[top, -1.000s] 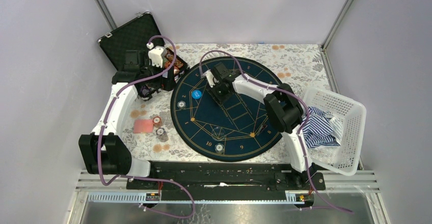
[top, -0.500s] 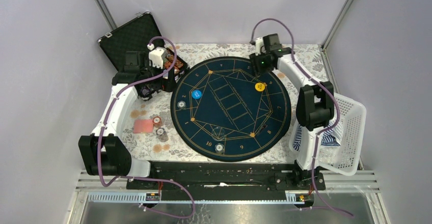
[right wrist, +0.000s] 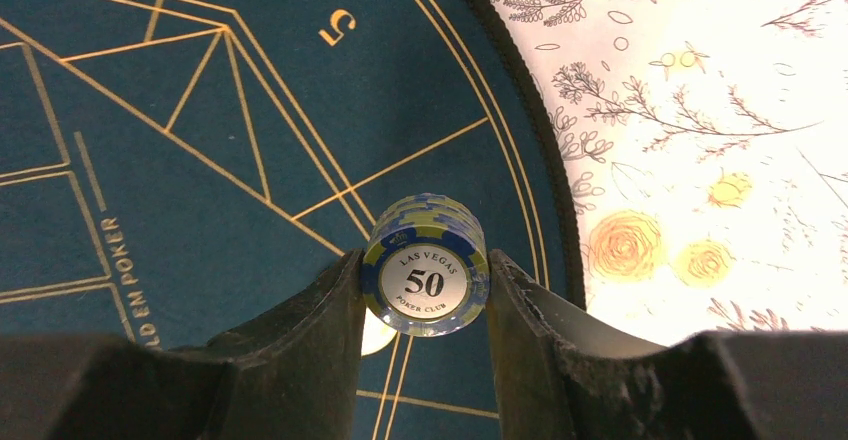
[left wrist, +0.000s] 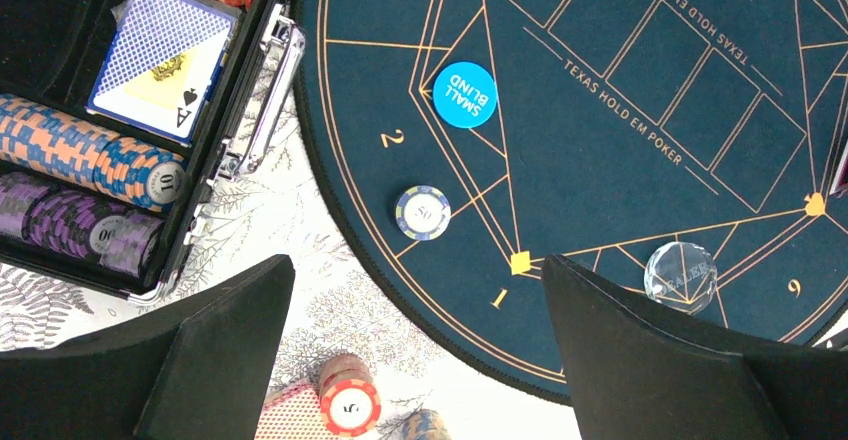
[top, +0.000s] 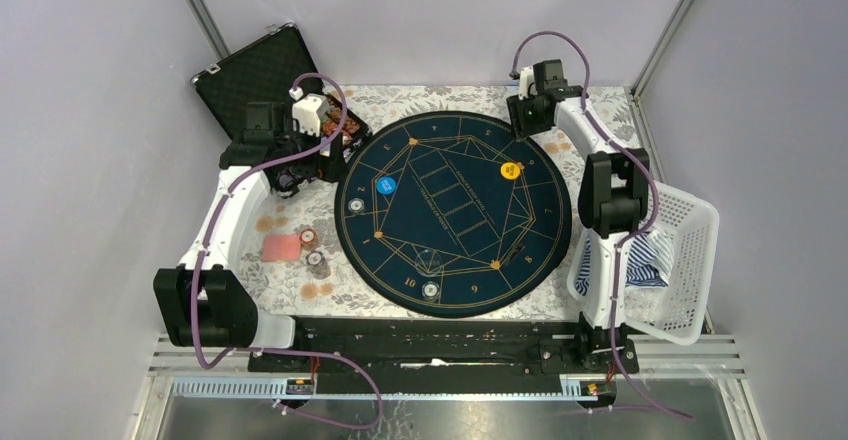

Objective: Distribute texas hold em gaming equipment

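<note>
the coming move turns on how the chip stack (right wrist: 424, 285) sits against the mat (right wrist: 200, 160) below it. the right gripper (right wrist: 422, 265) is closed narrow on that stack of blue and green "50" chips. its two fingers (right wrist: 320, 310) press the rim from either side, so the stack lies exactly between the tips, not ahead of them or off to one side. the printed face looks back up at the wrist camera, and we judge the stack's long axis runs along the gripper's own line, down toward the felt. we cannot tell whether the bottom chip touches the mat or hangs above it.

from above, this gripper (top: 527, 115) is at the far right rim of the mat (top: 455, 210). the stack is just inside the black edge, with the gold numeral 5 (right wrist: 337, 27) beyond it and the flowered table cover (right wrist: 700, 110) just beside it. so we think the chips belong to the next seat, 6, and the step in hand is setting them down there. the edge is close, so the release wants to be straight down and gentle.

the left gripper (left wrist: 415, 260) stands wide and holds nothing. it hangs at the far left between the open case (left wrist: 250, 110) and the mat, well apart from seat 6. a single 50 chip (left wrist: 422, 212) lies by the numeral 2, and the small blind disc (left wrist: 465, 94) lies just beyond it.
</note>
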{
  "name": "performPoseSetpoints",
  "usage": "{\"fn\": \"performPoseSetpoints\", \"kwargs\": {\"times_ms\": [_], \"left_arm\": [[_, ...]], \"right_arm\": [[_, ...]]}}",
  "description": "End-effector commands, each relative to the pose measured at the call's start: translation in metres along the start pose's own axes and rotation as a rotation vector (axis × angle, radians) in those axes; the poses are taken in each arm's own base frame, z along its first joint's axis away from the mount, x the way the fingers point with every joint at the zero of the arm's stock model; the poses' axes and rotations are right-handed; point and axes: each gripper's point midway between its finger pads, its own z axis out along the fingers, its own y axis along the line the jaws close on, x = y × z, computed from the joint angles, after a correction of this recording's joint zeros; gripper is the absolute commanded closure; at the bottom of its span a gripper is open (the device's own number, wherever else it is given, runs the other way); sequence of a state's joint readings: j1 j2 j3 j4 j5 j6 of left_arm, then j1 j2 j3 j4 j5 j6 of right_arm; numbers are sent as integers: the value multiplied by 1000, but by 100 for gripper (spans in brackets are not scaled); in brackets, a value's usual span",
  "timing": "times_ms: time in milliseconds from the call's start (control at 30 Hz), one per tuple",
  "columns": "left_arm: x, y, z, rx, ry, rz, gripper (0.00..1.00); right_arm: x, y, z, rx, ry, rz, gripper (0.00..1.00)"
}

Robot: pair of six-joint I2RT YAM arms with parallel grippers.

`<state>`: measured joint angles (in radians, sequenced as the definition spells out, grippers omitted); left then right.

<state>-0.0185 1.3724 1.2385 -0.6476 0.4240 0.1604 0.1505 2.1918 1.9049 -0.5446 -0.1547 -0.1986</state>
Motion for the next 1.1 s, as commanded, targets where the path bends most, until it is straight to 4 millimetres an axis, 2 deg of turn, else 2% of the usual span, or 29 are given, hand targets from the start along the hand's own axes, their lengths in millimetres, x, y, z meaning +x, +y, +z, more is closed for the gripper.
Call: {"fn": "performPoseSetpoints", "kwargs": {"times_ms": [0, 333, 600, 667, 767, 867, 967, 1067], "left_arm": [[-15, -4, -9, 15, -68, 40, 1], [-11, -5, -6, 27, -58, 38, 1], [-9, -7, -5, 39, -54, 37, 1], [-7, -7, -4, 39, -50, 36, 1], [-2, -8, -2, 50, -39, 31, 1], [6, -13, 1, 83, -13, 28, 1], [11, -15, -3, 104, 24, 63, 1], [25, -17, -10, 132, 93, 118, 1]], "right_arm": [[-15, -5, 12, 14, -25, -12, 59], [1, -15, 43, 50, 15, -27, 57], [5, -18, 55, 56, 22, -34, 48], [5, -18, 55, 55, 21, -35, 43], [-1, -15, 46, 45, 6, -36, 34], [-15, -10, 27, 28, -31, -32, 17], [-39, 0, -10, 0, -98, -33, 9], [-51, 16, -47, -60, -141, -42, 1]]}}
